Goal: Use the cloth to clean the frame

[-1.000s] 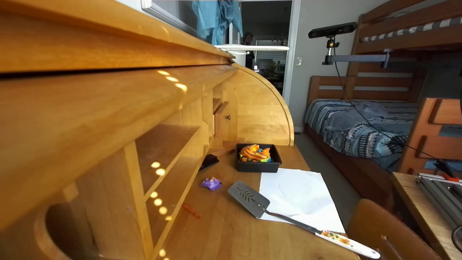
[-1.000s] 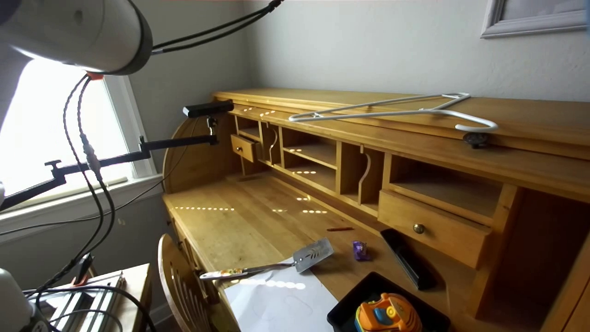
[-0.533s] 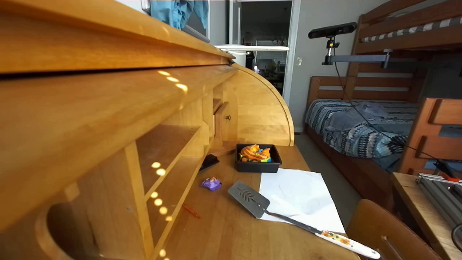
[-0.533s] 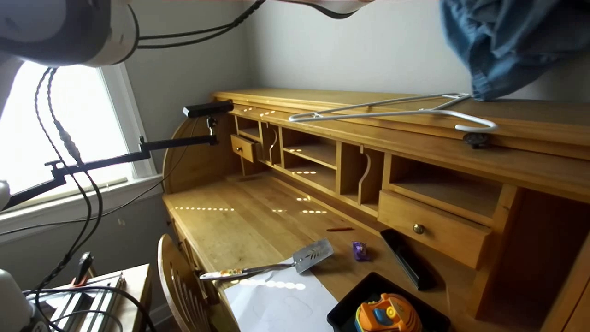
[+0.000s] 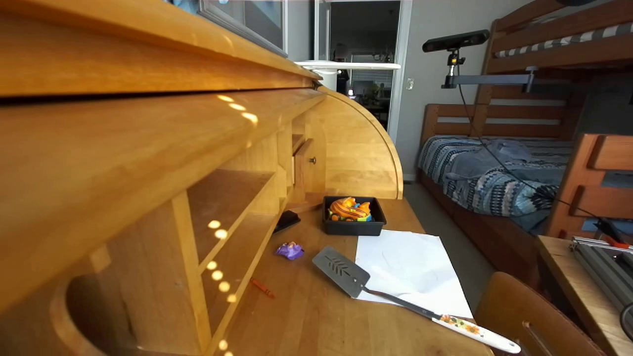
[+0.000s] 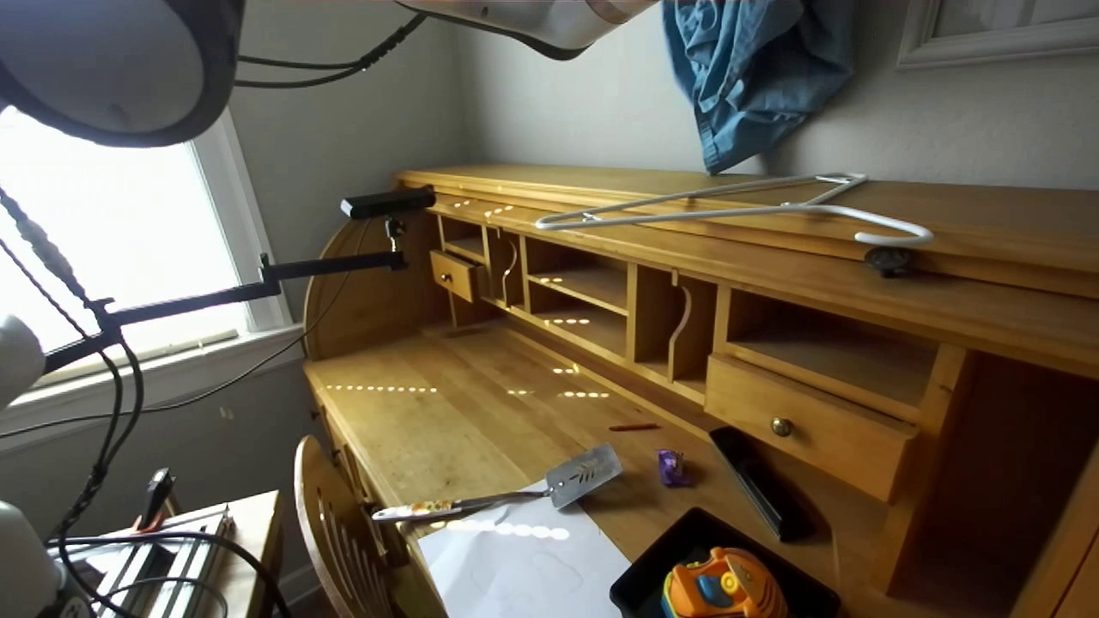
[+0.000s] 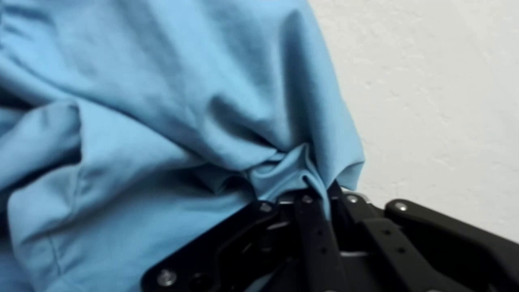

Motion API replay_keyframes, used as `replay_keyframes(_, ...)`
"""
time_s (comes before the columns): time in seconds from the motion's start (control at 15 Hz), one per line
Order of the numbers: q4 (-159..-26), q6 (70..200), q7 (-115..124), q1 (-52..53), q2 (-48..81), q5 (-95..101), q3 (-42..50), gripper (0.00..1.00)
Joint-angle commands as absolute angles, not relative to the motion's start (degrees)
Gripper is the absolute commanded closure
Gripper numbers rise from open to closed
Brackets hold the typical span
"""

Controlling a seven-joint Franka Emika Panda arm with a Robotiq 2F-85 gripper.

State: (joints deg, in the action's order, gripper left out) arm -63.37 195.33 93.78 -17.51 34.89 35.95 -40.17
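Note:
The blue cloth (image 7: 121, 134) hangs in folds from my gripper (image 7: 324, 198), whose fingers are shut on a bunched part of it. In an exterior view the cloth (image 6: 755, 77) hangs in front of the wall above the desk top, left of the grey picture frame (image 6: 996, 50). Its lower tip is close to the desk top; I cannot tell if it touches. The frame also shows in an exterior view (image 5: 249, 33), with only a sliver of cloth (image 5: 185, 5) at its left. The gripper is out of view in both exterior views. The wrist view shows no frame.
A white hanger (image 6: 730, 216) lies on top of the desk (image 6: 412, 421), below the cloth. On the desk are a spatula (image 6: 584, 475), a paper sheet (image 6: 524, 571), a black tray (image 6: 640, 584) with an orange toy (image 6: 725, 588), and a purple wrapper (image 6: 672, 468). A camera (image 6: 386, 202) stands on an arm.
The cloth and arm have moved left in both exterior views, away from the frame. More of the frame is uncovered than half a second ago. The hanger has shifted very slightly.

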Motion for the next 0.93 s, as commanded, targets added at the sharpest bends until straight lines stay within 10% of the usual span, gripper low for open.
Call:
replay_keyframes(0.0, -61.58, 196.67, 92.79, -25.52, 37.25, 39.69, -45.82, 0.98)
replay_keyframes(0.87, -46.92, 192.34, 83.38, -13.83, 38.33, 14.57, -11.77, 0.98)
